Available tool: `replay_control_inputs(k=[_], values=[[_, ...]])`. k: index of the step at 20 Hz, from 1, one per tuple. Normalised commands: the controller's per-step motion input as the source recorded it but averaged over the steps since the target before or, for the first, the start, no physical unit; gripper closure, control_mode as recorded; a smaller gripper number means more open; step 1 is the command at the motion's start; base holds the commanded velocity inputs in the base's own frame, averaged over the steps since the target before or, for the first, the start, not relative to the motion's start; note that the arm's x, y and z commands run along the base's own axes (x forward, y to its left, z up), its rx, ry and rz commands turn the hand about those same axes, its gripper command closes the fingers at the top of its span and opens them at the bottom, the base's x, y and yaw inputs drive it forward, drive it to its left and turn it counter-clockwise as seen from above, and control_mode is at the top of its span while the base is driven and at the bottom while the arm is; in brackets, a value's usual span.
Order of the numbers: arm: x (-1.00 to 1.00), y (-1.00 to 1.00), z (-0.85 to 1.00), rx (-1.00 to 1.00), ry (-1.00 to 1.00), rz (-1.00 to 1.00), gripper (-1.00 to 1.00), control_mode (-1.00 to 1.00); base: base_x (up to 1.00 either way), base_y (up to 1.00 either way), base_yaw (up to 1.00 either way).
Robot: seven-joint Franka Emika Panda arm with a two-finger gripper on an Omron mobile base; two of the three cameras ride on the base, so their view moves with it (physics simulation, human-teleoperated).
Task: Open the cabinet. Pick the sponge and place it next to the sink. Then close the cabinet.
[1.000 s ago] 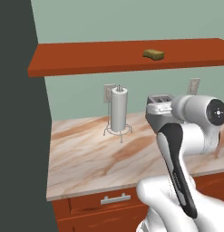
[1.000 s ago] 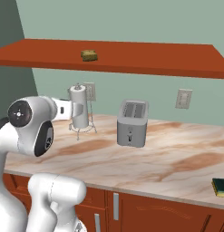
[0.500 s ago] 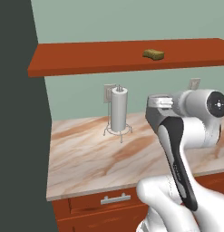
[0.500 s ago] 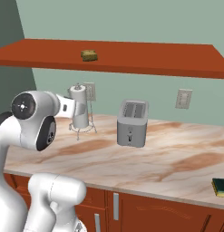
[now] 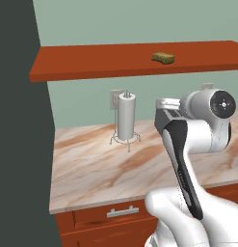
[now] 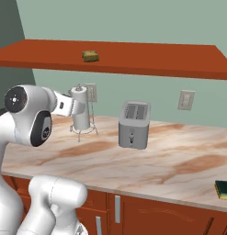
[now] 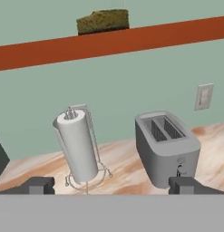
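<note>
Right now the sponge (image 6: pixel 90 56) sits on top of the cabinet (image 6: pixel 133 57), that long red-brown slab running across the wall, and it lies near the slab's front edge, well above the counter (image 6: pixel 170 160). From the left base view it shows as a small olive block (image 5: pixel 163 57) toward the right part of the slab (image 5: pixel 91 62). From the hand view it peeks over the slab's edge (image 7: pixel 103 20), up high and a bit left of centre.

Down on the marble counter, the paper towel roll (image 7: pixel 77 145) stands upright in its wire holder, and the grey toaster (image 7: pixel 165 147) stands to its right, the two apart with bare counter between them. Both toaster slots look empty. A second small sponge (image 6: pixel 223 189), green and yellow, lies at the counter's front edge far right in the right base view.

The gripper (image 7: pixel 111 186) hangs in the air in front of the roll and toaster, below the slab, its fingertips (image 7: pixel 38 185) spread wide with nothing between them. Plenty of open counter lies ahead. A dark wall (image 5: pixel 19 144) closes off the left end.
</note>
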Motion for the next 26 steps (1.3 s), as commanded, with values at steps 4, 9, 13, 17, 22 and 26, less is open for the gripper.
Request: replay_control_inputs(k=[4,9,13,17,22,26], values=[[0.0,-0.01,0.14,0.0,0.0,-0.02,-1.0,-1.0,0.0,0.0,0.0],[0.0,-0.01,0.13,0.02,0.01,-0.02,-1.0,-1.0,0.0,0.0,0.0],[0.0,-0.03,0.18,0.04,0.01,0.0,-1.0,-1.0,0.0,0.0,0.0],[0.0,-0.02,0.22,0.05,0.0,0.0,-1.0,-1.0,0.0,0.0,0.0],[0.04,-0.01,0.24,0.03,0.0,0.0,-1.0,-1.0,0.0,0.0,0.0],[0.09,0.0,0.27,0.01,0.02,0.0,-1.0,-1.0,0.0,0.0,0.0]])
